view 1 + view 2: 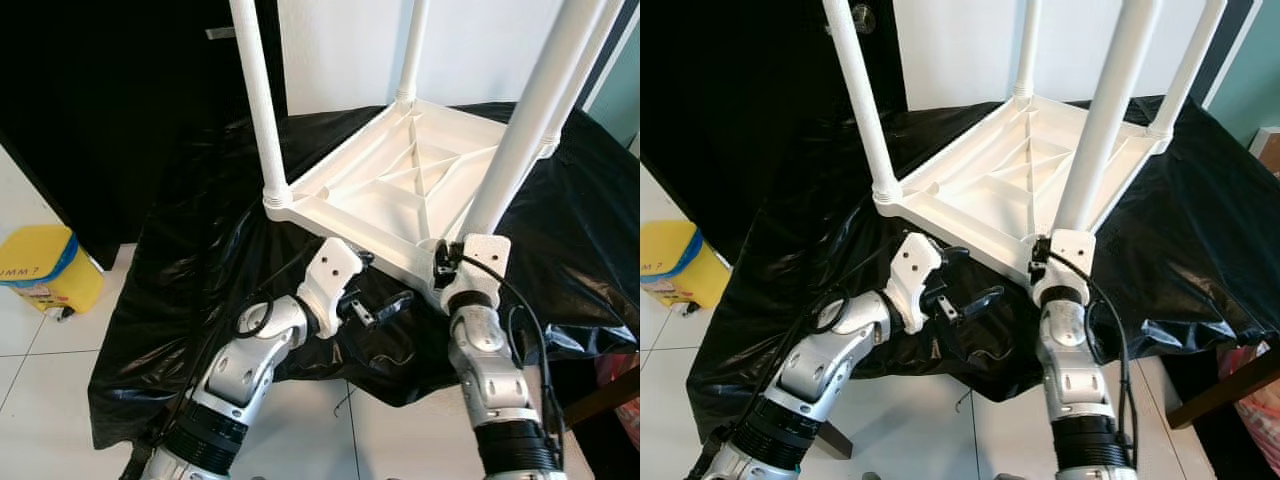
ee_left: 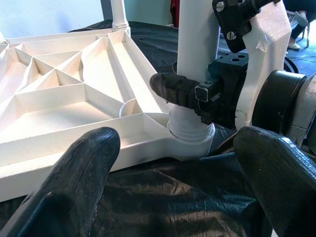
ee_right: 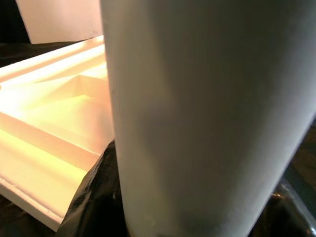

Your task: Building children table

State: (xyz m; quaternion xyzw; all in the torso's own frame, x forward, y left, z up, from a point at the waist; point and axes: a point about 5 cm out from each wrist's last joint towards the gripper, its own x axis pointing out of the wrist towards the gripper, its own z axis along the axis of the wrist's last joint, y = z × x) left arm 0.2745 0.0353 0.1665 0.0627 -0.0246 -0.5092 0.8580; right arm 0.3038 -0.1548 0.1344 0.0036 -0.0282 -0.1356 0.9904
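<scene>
Tabletop: white plastic, upside down on black sheet over counter, four legs upright. Right gripper fingers clamped round nearest leg just above its corner socket, probably to seat it. Left gripper fingers spread wide, empty, just beside that corner.

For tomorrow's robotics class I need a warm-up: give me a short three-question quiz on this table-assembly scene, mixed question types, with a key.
1. True or false: the white tabletop lies upside down on the black plastic sheet.
2. The right end effector grips:
A. a yellow container
B. the near table leg, close to its socket
C. the sheet
3. Fill in: the left end effector is ____, holding nothing.

Key: 1 true; 2 B; 3 open
</scene>
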